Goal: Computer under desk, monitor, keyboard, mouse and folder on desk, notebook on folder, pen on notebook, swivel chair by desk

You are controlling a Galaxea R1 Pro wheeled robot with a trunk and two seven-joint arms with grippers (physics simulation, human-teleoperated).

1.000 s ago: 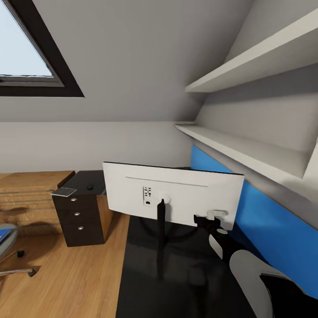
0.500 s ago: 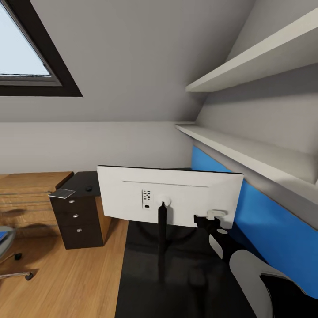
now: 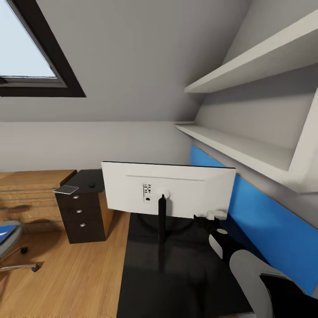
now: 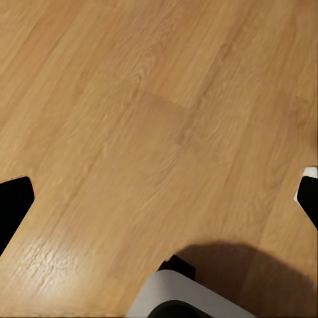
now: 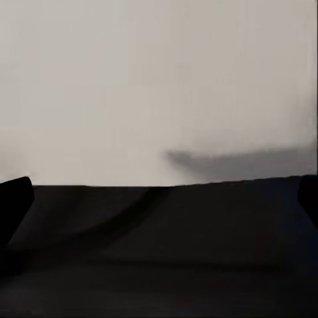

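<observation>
The monitor (image 3: 176, 191) stands on the black desk (image 3: 145, 287) on its thin stand (image 3: 162, 221), its white back toward me. My right gripper (image 3: 215, 217) hovers open just off the monitor's lower right corner; in the right wrist view the gripper (image 5: 159, 199) faces the white panel (image 5: 159, 79) above the desk top (image 5: 159, 258). The swivel chair (image 3: 11, 247) sits at the far left with the blue folder (image 3: 3, 232) on its seat. A flat grey item (image 3: 66, 190) and a small dark object (image 3: 92, 185) lie on a drawer unit. My left gripper (image 4: 159, 199) hangs open over bare wooden floor (image 4: 152, 112).
The dark drawer unit (image 3: 84, 216) stands beyond the desk's left side, with a wooden piece of furniture (image 3: 31, 194) beside it. White shelves (image 3: 238, 150) and a blue wall panel (image 3: 269, 229) run close along the right. A sloped ceiling with a skylight (image 3: 26, 57) rises ahead.
The head view has shifted a little, bringing more of the chair into the picture. The monitor looks slightly narrower, its right edge closer to my right gripper. Both grippers stay open.
</observation>
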